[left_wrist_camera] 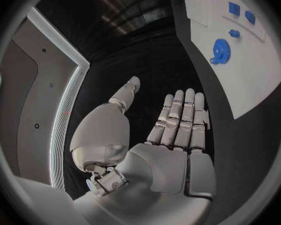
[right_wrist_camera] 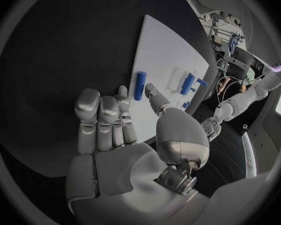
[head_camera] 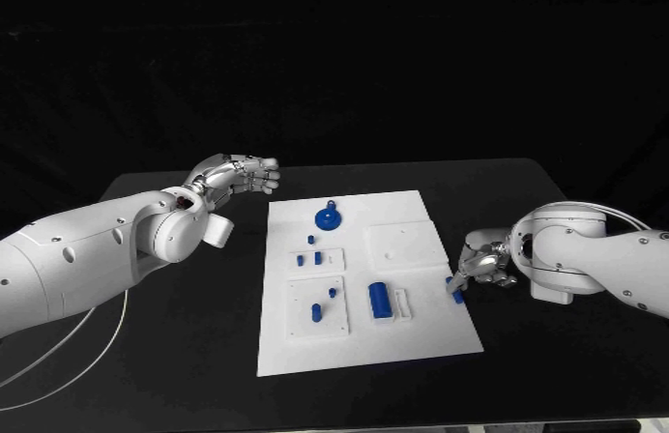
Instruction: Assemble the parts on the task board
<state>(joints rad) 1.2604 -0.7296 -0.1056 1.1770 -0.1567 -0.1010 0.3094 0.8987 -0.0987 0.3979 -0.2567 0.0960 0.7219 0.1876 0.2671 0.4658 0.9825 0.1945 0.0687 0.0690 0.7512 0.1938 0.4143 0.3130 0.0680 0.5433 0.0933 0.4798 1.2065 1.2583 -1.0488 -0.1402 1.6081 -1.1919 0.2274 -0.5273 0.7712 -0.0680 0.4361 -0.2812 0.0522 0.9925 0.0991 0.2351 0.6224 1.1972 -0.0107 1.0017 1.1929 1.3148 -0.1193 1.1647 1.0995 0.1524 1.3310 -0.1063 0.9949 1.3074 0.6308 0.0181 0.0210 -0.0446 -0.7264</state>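
Taking the task board (head_camera: 419, 341) as your landmark, its near part carried most of the parts: a stout blue cylinder (head_camera: 378, 299) stood beside a white bracket (head_camera: 403, 304), and toward your left hand's side of that a raised white tile held a small blue pin (head_camera: 316, 311) and a smaller blue piece (head_camera: 332, 292).

At the board's right edge, level with the cylinder, your right hand (head_camera: 483, 266) hovered low. A small blue peg (head_camera: 457, 297) lay on the board's edge just beside its fingertips; in the right wrist view the peg (right_wrist_camera: 140, 85) sat clear of the fingers (right_wrist_camera: 100, 121), which were nearly straight and held nothing.

Farther up the board, two small blue blocks (head_camera: 309, 258) sat on a little tile, and beyond them lay the blue gear (head_camera: 328, 220).

Off the board's far left corner, your left hand (head_camera: 234, 175) was raised above the table (head_camera: 182, 356), fingers extended together, thumb apart, palm empty.
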